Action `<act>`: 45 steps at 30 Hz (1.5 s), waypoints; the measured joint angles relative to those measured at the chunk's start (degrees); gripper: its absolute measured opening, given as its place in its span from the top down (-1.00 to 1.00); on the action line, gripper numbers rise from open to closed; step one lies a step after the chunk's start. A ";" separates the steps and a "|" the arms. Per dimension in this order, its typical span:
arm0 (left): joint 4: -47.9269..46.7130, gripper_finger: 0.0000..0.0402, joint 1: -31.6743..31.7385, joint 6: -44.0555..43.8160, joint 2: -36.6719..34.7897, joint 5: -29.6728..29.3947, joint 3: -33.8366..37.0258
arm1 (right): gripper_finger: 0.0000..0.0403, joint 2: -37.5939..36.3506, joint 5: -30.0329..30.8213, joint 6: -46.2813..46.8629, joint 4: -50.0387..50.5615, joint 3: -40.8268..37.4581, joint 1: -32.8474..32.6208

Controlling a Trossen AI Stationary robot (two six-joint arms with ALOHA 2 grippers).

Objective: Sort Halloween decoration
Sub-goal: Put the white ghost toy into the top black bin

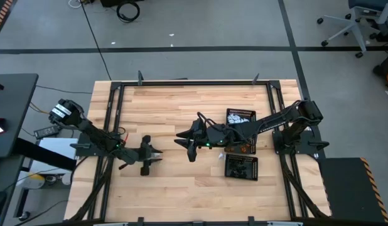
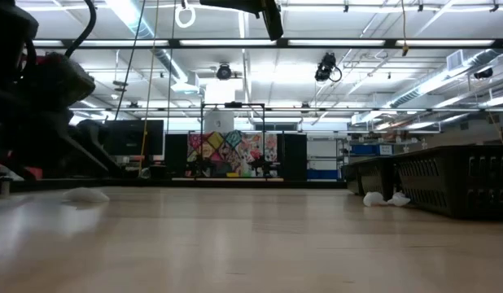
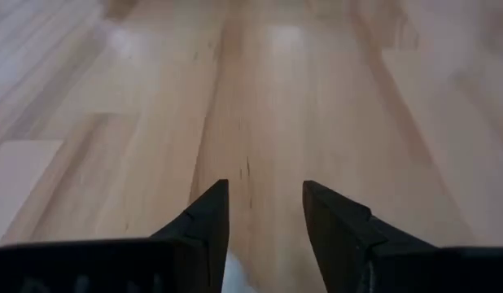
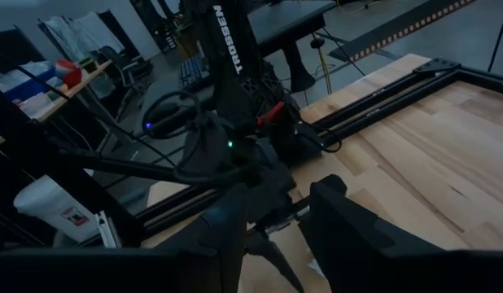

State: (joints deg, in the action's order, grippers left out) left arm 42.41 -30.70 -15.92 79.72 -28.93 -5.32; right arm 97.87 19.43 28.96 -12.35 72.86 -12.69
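Trinkets look tiny, light, prob. stiff plastic; best pinched across the body w/ fingertips. White trinket (image 3: 233, 273) sits on table (image 1: 181, 194) between left gripper (image 3: 264, 203) fingers, which stand apart around it, not clamped. Right gripper (image 4: 277, 213) hovers mid-table, fingers apart, empty. More white trinkets (image 2: 386, 198) lie beside mesh trays (image 1: 241, 166). Trinket mostly cut off by frame edge; shape unclear.

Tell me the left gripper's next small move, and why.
Probably open wider around the white trinket. The left gripper is low over the table with that white piece between its fingers, which stand apart. Once it grips, it can lift. The right gripper hangs mid-table near the trays.
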 joint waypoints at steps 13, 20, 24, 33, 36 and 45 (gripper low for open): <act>-13.15 0.29 -5.02 -22.37 -11.99 -3.64 0.03 | 0.31 -0.01 -3.55 -1.06 0.29 0.00 0.50; -20.88 0.29 -14.21 -35.69 -15.62 -10.71 -0.02 | 0.31 -0.01 -6.29 -3.37 0.26 0.00 0.69; -26.56 0.29 -18.48 -44.92 -15.69 -8.71 -0.02 | 0.31 -0.01 -9.60 -3.78 0.25 0.00 1.46; -45.76 0.29 -20.89 -53.52 -15.69 -8.00 -5.53 | 0.31 -0.01 -18.11 -5.49 0.29 0.00 4.20; -53.86 0.29 -20.85 -53.58 -15.67 -15.30 -8.24 | 0.31 -0.01 -21.29 -5.78 0.38 0.00 5.20; -54.62 0.29 -20.87 -57.47 -15.61 -32.55 -5.81 | 0.31 -0.01 -28.64 -5.22 0.38 0.00 7.85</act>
State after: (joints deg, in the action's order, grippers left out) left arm -12.22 -51.57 -73.40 64.11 -61.48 -11.13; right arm 97.86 -9.21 23.74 -11.97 72.86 -4.84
